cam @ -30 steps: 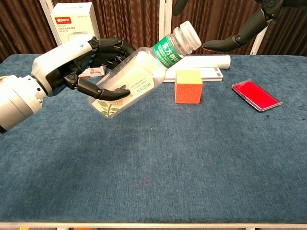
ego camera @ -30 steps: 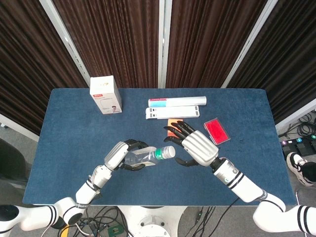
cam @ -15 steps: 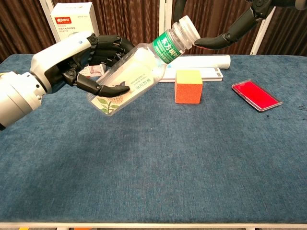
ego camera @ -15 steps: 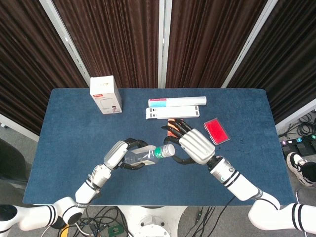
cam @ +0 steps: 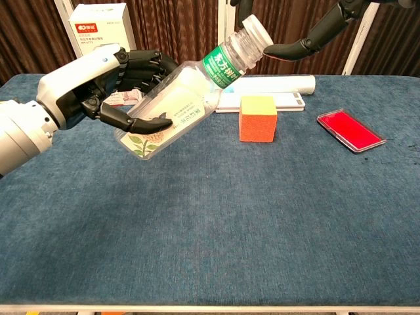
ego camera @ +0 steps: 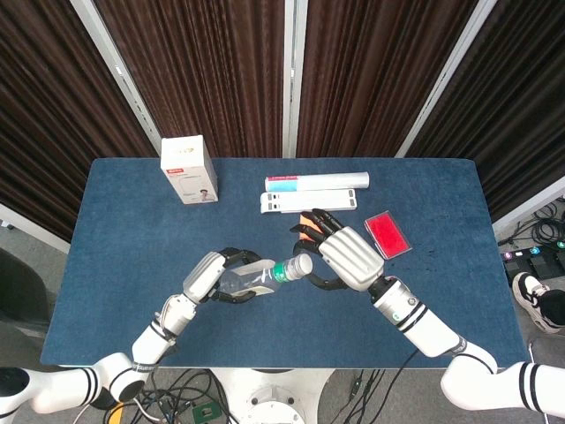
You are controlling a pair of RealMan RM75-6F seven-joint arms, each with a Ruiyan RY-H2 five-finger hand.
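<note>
Left hand [cam: 88, 82] grasps a clear plastic water bottle [cam: 187, 105] around its body, held off the blue table [cam: 216, 236], tilted with the neck up and toward the right hand. Fingers wrap the far side, thumb across the label on the near side.

Right hand [ego camera: 346, 256] sits at the bottle's cap end, fingers spread and slightly curled, holding nothing. In the chest view one dark fingertip [cam: 279, 49] reaches level with the white cap [cam: 252, 33], just beside it; whether it touches I cannot tell.

Progress, as judged: bottle is lifted and presented, cap is on. The right hand has not closed on the cap, so the gripping and turning of it looks undone.

Containers:
- Water bottle: transparent, green band at the neck, printed label. Appears empty or nearly so; no water line to be made out.
- White carton [ego camera: 188, 169]: upright, closed, well beyond the left hand at the far edge. Contents hidden.
- Red flat case [ego camera: 387, 234]: closed, just beyond the right hand on its outer side.

Also present: orange block with yellow top [cam: 257, 118] below the right hand's fingers; a white tube and a flat white bar lying side by side beyond it.
</note>
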